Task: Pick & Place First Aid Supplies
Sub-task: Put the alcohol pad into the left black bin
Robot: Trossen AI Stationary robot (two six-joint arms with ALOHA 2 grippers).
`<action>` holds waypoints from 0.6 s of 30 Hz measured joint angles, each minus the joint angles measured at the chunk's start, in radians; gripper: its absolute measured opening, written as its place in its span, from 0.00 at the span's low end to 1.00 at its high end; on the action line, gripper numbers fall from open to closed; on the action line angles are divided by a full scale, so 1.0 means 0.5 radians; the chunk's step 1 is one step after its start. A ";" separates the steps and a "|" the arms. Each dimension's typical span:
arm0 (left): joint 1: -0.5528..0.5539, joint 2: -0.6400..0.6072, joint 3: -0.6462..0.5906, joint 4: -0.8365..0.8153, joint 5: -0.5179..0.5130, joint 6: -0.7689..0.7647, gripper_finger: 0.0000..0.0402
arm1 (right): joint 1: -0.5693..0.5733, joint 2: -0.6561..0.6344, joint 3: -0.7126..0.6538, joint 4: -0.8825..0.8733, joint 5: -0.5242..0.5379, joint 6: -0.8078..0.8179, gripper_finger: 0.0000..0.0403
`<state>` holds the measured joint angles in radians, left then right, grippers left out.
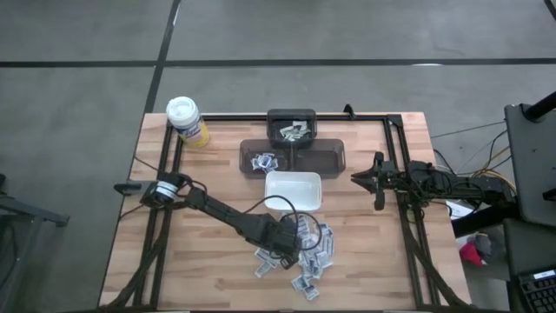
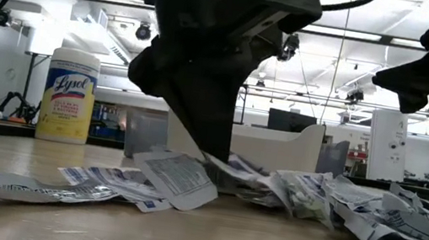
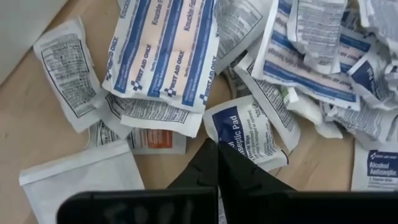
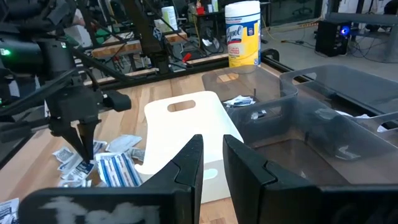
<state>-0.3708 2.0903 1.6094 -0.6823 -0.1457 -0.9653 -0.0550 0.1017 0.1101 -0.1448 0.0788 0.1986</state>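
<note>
The first aid supplies lie as a loose pile of small flat packets [image 1: 311,256] on the wooden table, near its front edge. Several more packets sit in the dark bins [image 1: 291,130]. My left gripper [image 3: 217,149] reaches steeply down into the pile's left part, shut on a white packet with a blue "Antiseptic Pad" label [image 3: 245,134]. My right gripper [image 4: 213,158] hangs level above the table's right side, beyond the white dish [image 4: 186,134], with a narrow gap between its fingers and nothing in it. My left gripper pinches the antiseptic pad packet by its edge [image 3: 231,148] between the tips of its two fingers. The fingers come from above, slanting steeply down. The rest of the packet lies over neighbouring packets in the pile; the fingers hide the pinched edge itself.
A white rectangular dish [image 1: 293,189] stands just behind the pile. Behind it are dark clear bins [image 1: 317,158]. A yellow canister with a white lid [image 1: 187,122] stands at the far left corner. Bare wood [image 1: 200,261] lies left of the pile.
</note>
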 joint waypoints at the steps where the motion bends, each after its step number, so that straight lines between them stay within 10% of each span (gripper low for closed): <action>1: 0.001 0.000 0.003 0.000 -0.001 0.000 0.00 | 0.001 0.000 0.000 0.000 0.000 0.000 0.15; 18: 0.004 -0.046 0.013 -0.120 0.017 0.042 0.00 | 0.000 0.000 0.001 -0.002 0.000 0.001 0.15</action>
<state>-0.3691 2.0675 1.6157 -0.7422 -0.1371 -0.9443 -0.0549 0.1017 0.1104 -0.1455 0.0788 0.1989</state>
